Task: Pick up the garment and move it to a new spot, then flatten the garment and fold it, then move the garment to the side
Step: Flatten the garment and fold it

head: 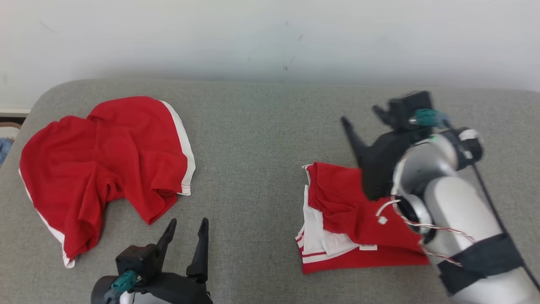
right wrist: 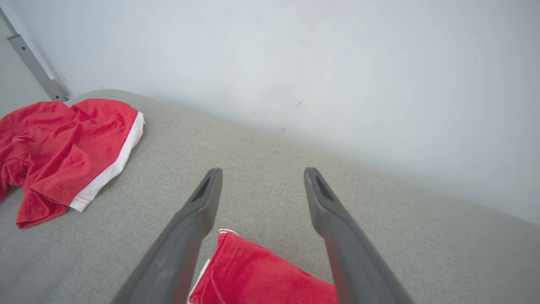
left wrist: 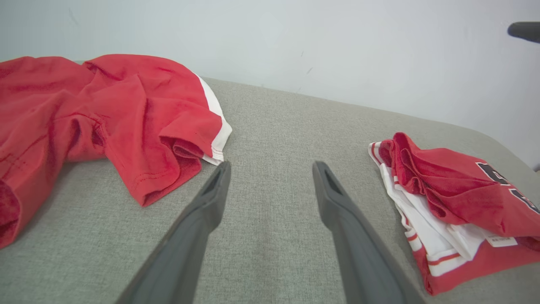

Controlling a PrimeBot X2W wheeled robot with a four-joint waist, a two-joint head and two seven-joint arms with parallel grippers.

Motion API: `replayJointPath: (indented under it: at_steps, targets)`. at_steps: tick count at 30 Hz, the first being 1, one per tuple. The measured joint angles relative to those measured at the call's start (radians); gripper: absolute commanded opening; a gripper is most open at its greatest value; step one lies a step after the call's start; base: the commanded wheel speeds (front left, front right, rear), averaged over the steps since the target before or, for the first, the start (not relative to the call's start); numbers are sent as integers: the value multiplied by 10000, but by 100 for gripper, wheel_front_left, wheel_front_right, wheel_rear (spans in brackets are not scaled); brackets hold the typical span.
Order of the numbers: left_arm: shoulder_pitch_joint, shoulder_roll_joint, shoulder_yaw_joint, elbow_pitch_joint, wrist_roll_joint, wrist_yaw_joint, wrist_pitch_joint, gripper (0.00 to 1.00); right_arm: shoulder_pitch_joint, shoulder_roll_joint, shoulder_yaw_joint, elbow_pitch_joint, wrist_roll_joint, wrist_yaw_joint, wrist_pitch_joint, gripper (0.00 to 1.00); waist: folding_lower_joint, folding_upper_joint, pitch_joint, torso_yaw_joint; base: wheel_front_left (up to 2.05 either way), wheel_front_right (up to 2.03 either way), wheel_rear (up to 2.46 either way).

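AT THE FOLD: Your right gripper [right wrist: 261, 173] has its two fingers spread wide with nothing between them, already well clear of the folded garment [head: 337, 198] and moving fast. The garment lies on the right side of the grey cushion [head: 253, 147], red layers on top and white trim showing along its left edge. The set-down looks finished, so the job now is a clean exit. Stay high while swinging away, because the top fold sits loose and a trailing fingertip could drag it open.

Your left gripper [left wrist: 272, 165] is also spread and empty, low over bare cushion between the two cloths. A crumpled red garment [head: 105, 160] lies well apart at the left, its hem just beside the left fingers; keep clear unless you mean to take it. The white wall [head: 270, 38] runs close behind the cushion, limiting reach.
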Motion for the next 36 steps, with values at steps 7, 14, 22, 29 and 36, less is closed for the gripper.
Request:
replayJointPath:
  at_steps: [7, 14, 22, 29, 36]
  targets:
    - [186, 130, 209, -173, 12, 82, -299, 100, 1247, -780, -988, -1348, -109, -222, -1814, 100, 0, 0, -259, -339, 0, 0, 0]
    - [223, 171, 226, -600, 184, 86, -702, 100, 3254, -961, -1712, -1960, -259, -412, -3572, 100, -1, 0, -562, -856, 0, 0, 0]
    - [391, 364, 280, -1018, 372, 102, -1072, 100, 4678, -779, -2357, -2019, -157, -564, -4801, 100, -1, 0, -868, -1282, 0, 0, 0]
    - [617, 163, 744, -1338, 222, 176, -1200, 100, 5134, -546, -2867, -2077, 25, -583, -5733, 100, 0, -1, -1007, -1489, 0, 0, 0]
    - [909, 121, 941, -1181, -2, 190, -817, 100, 5265, -430, -2894, -1998, 98, -583, -6165, 100, 1, 0, -931, -1464, 0, 0, 0]
